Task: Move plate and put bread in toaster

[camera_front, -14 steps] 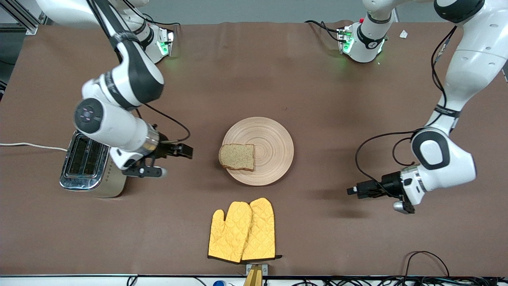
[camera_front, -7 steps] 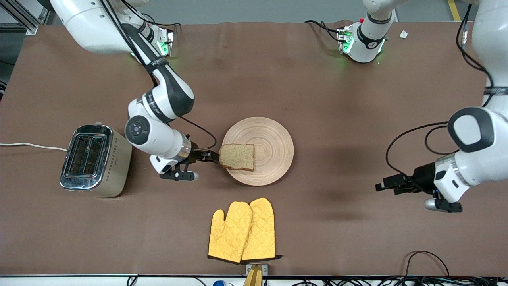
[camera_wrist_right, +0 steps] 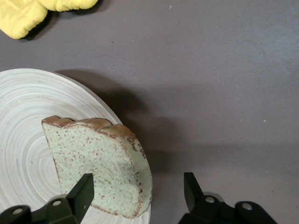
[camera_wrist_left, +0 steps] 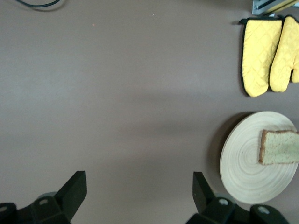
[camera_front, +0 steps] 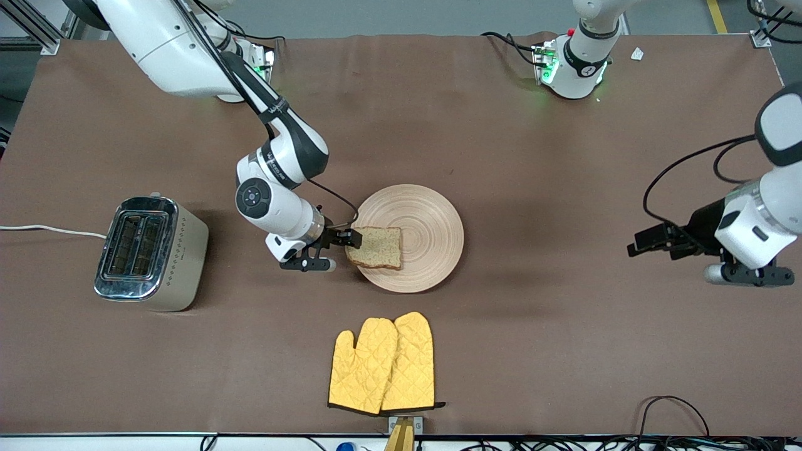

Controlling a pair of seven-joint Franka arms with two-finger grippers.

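The pale wooden plate (camera_front: 429, 216) lies mid-table. The brown speckled bread (camera_front: 378, 247) lies flat on it, overhanging the rim toward the toaster (camera_front: 147, 254), which stands at the right arm's end of the table with its slots up. My right gripper (camera_front: 352, 238) is open at the bread's overhanging edge. In the right wrist view, one finger (camera_wrist_right: 84, 191) is over the bread (camera_wrist_right: 98, 158) and the other is over bare table beside the plate (camera_wrist_right: 23, 135). My left gripper (camera_front: 638, 244) is open and empty over bare table toward the left arm's end; its view shows its gripper (camera_wrist_left: 138, 189), the plate (camera_wrist_left: 240, 163) and the bread (camera_wrist_left: 280, 147).
A pair of yellow oven mitts (camera_front: 382, 363) lies nearer the front camera than the plate and also shows in the left wrist view (camera_wrist_left: 268, 51). The toaster's white cord (camera_front: 50, 230) runs off the table's end. Black cables (camera_front: 670, 407) lie along the front edge.
My right gripper has moved from beside the toaster to the bread's edge on the plate. My left arm has drawn back toward its end of the table. Plate and bread have not moved.
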